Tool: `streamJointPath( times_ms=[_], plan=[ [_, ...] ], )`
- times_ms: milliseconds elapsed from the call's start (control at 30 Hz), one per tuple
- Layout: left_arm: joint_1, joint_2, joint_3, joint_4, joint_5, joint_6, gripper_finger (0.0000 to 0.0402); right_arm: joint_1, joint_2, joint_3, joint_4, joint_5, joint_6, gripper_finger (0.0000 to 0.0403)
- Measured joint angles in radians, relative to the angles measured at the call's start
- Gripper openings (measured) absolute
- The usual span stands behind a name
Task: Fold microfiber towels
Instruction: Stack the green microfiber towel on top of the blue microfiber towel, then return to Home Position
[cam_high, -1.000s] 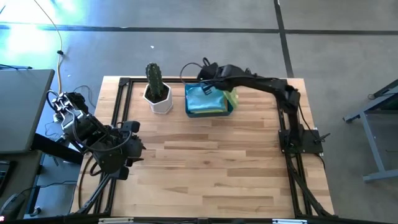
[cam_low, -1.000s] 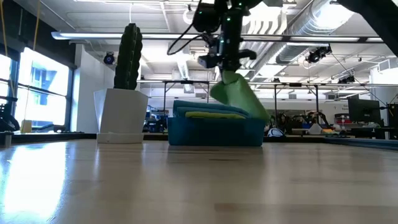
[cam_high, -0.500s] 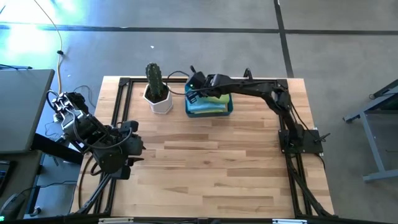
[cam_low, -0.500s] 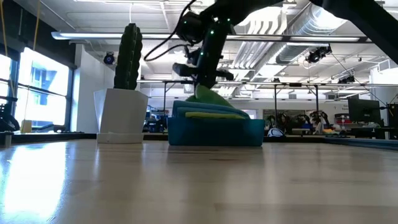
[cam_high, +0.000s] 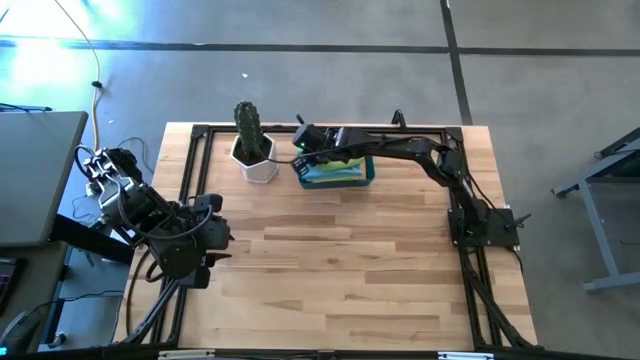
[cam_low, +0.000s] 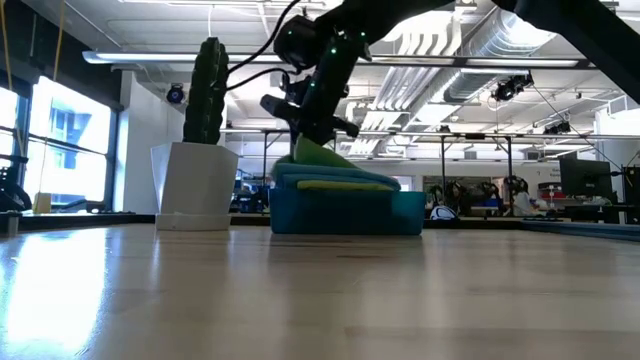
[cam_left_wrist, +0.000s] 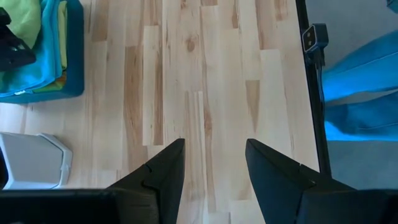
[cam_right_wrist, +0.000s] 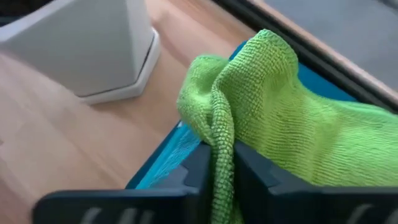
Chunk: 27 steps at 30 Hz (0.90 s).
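My right gripper (cam_high: 305, 150) hangs over the left end of the blue bin (cam_high: 368, 176) at the table's far edge and is shut on a lime green towel (cam_right_wrist: 280, 118). The towel trails from the fingers across the stack of folded towels (cam_low: 335, 180) in the bin. The top of that stack shows light blue and yellow layers. My left gripper (cam_left_wrist: 214, 162) stands open above bare table near the left edge, with nothing between its fingers. My right gripper pinches a bunched fold of the lime green towel (cam_right_wrist: 219, 134) between its two fingers (cam_right_wrist: 196, 168). The fingers come slanting down from the table's right. Beyond the fingers the cloth stands up in a hump, and the rest (cam_low: 322, 157) lies slack on the stack in the bin.
A cactus in a white pot (cam_high: 252, 150) stands just left of the bin, close to my right gripper. Black frame rails (cam_high: 190, 180) run along the table's left, right and far edges. Bare wood (cam_high: 340, 260) spreads over the middle and near side.
My right gripper has gone down and toward the table's left, from over the bin's right part to its left end, and has tipped away from straight down. The green towel first hung over the bin's right end. It has been drawn across the stack and now lies on it.
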Motion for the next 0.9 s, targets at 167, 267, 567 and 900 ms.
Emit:
streamJointPath(
  times_ms=[167,267,567,900],
  plan=[
    [0.000,0.000,0.000,0.000,-0.002,0.000,0.0158,0.004,-0.002,0.000,-0.008,-0.029,-0.002,0.0128],
    [0.000,0.000,0.000,0.000,-0.008,0.000,0.0158,0.005,-0.025,0.000,-0.039,-0.037,0.003,0.0171],
    [0.024,0.000,0.000,0.003,-0.037,0.000,0.0158,0.013,-0.194,0.002,-0.156,-0.036,-0.178,0.0199],
    [0.097,0.000,0.000,0.033,-0.037,0.016,0.0158,0.078,-0.378,-0.016,-0.463,0.123,-0.259,0.0200]
  ],
)
